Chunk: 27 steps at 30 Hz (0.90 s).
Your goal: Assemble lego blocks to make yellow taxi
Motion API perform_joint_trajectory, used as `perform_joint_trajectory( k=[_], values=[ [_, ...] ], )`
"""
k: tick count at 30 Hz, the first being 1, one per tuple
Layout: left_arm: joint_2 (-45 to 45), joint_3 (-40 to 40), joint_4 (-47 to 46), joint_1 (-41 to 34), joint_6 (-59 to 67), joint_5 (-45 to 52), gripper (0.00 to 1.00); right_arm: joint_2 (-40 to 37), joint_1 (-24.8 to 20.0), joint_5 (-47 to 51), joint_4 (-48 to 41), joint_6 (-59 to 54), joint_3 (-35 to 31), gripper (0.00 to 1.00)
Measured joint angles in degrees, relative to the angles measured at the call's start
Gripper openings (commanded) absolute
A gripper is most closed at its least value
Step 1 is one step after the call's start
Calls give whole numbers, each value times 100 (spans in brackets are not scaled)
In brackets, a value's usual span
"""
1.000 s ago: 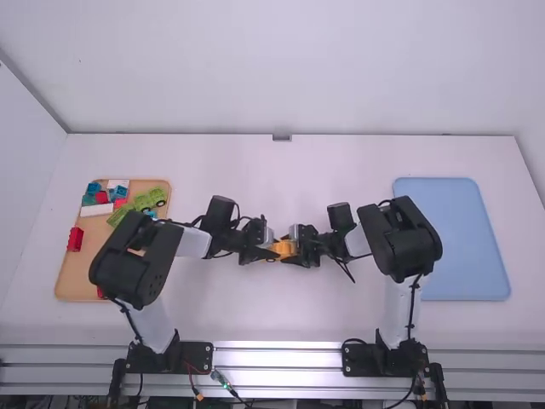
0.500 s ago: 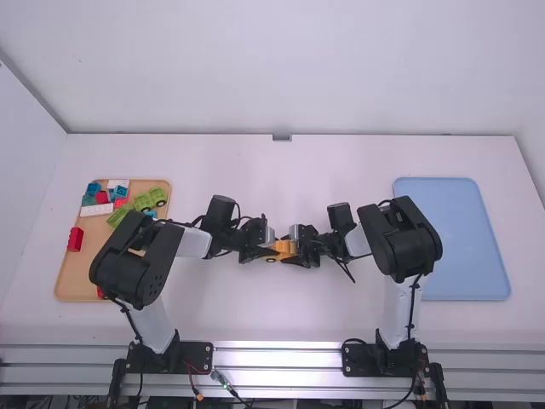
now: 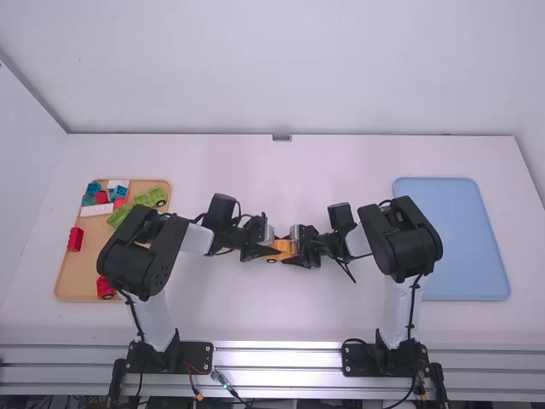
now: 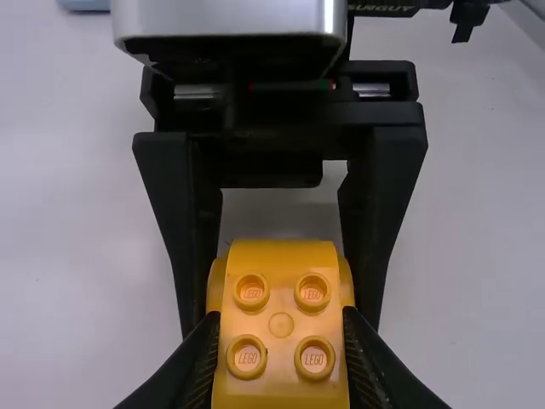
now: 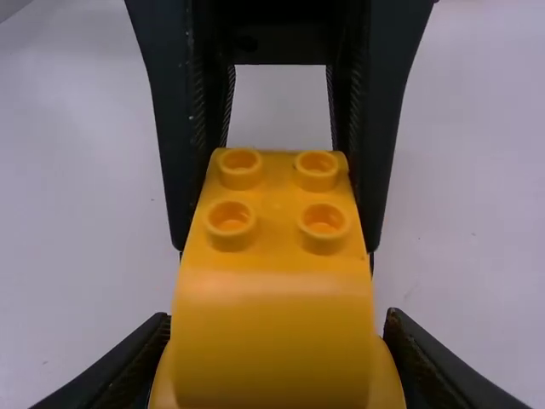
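bright, even light falls over the white worktop (image 3: 281, 162), with faint shadows; glare whitens the metal rail (image 3: 277, 358) along its near edge, and soft sheen crosses the yellow lego block (image 5: 272, 298).

Blocks (image 3: 75, 239) in left tray (image 3: 77, 278)

Left elbow (image 3: 136, 262) slightly farther right now

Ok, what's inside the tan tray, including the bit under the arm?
The tan tray holds blue blocks, white blocks, green pieces, red blocks and a red wheeled piece. The left arm covers part of it, so anything directly beneath cannot be seen.
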Motion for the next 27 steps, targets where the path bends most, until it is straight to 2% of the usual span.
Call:
perform_joint_trajectory(
  k=[8,27],
  values=[
    [-50,214,-584,-92,192,-227,2,-2,-20,-7,-4,2,-2,26],
    [-254,105,-527,-352,39,-905,2,-26,-55,-4,-295,-122,79,26]
  ],
)
